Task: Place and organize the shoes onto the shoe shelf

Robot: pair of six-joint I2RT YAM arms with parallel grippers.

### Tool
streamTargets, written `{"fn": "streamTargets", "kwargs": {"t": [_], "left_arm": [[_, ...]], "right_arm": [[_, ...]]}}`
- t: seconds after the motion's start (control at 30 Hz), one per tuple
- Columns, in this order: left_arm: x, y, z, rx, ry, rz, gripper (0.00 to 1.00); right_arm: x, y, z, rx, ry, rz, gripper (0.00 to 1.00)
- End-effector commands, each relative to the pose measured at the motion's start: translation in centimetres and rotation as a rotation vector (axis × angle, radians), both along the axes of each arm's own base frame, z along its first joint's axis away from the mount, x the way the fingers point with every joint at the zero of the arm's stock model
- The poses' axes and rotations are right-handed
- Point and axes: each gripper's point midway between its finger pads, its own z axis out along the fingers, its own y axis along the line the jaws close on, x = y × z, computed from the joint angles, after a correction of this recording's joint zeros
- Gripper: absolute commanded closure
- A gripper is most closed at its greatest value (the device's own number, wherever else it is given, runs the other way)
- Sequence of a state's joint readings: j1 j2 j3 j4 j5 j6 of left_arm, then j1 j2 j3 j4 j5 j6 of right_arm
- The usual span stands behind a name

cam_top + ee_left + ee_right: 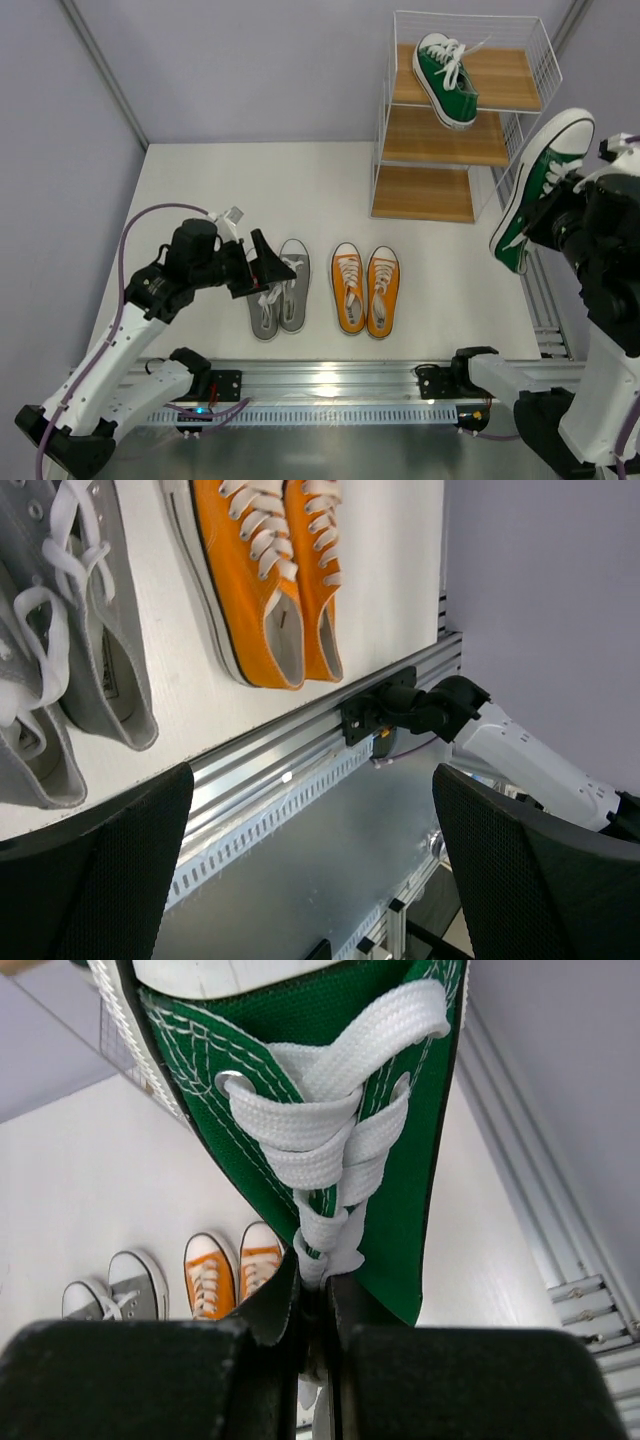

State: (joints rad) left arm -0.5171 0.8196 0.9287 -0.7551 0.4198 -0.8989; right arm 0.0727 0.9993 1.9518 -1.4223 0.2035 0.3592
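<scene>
White table (330, 180) with grey pair (280, 288) and orange pair (366, 290) side by side: left gripper (275, 265) spread above the grey, right gripper (315, 1310) pinching one green sneaker (540, 180) aloft beside the shoe shelf (430, 135), its mate (447, 80) on the top board.

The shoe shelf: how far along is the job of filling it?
Done: one green canvas sneaker lies on the top board of the white wire shoe shelf. In hand: the right gripper holds the second green sneaker aloft. Left: the orange canvas pair and the grey pair sit on the table, near the open left gripper.
</scene>
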Motion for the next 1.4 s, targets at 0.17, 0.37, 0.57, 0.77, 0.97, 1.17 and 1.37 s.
{"fn": "streamTargets", "kwargs": {"t": [0.17, 0.37, 0.57, 0.77, 0.97, 1.17, 1.37], "left_arm": [[2.5, -1.5, 8.9, -0.107, -0.246, -0.026, 0.0], [4.7, -3.0, 18.0, -0.238, -0.443, -0.031, 0.0], [5.4, -4.7, 24.7, -0.403, -0.61, -0.081, 0.0], [5.6, -5.7, 27.7, -0.492, -0.67, -0.128, 0.0], [5.9, -6.2, 28.9, -0.526, -0.689, -0.145, 0.0], [6.3, -6.1, 28.3, -0.513, -0.681, -0.128, 0.0], [6.5, -5.8, 27.4, -0.497, -0.675, -0.102, 0.0]], "right_arm": [[9.3, -2.0, 9.6, -0.152, -0.206, -0.08, 0.96], [16.1, -0.7, 12.7, -0.15, -0.351, -0.031, 0.96], [19.5, -0.3, 15.5, -0.172, -0.467, -0.015, 0.96], [21.1, -1.3, 16.4, -0.163, -0.509, -0.027, 0.96], [23.0, -0.7, 15.7, -0.153, -0.504, 0.016, 0.96], [24.5, -1.9, 14.8, -0.135, -0.484, 0.023, 0.96], [25.5, -2.2, 13.5, -0.119, -0.453, 0.035, 0.96]]}}
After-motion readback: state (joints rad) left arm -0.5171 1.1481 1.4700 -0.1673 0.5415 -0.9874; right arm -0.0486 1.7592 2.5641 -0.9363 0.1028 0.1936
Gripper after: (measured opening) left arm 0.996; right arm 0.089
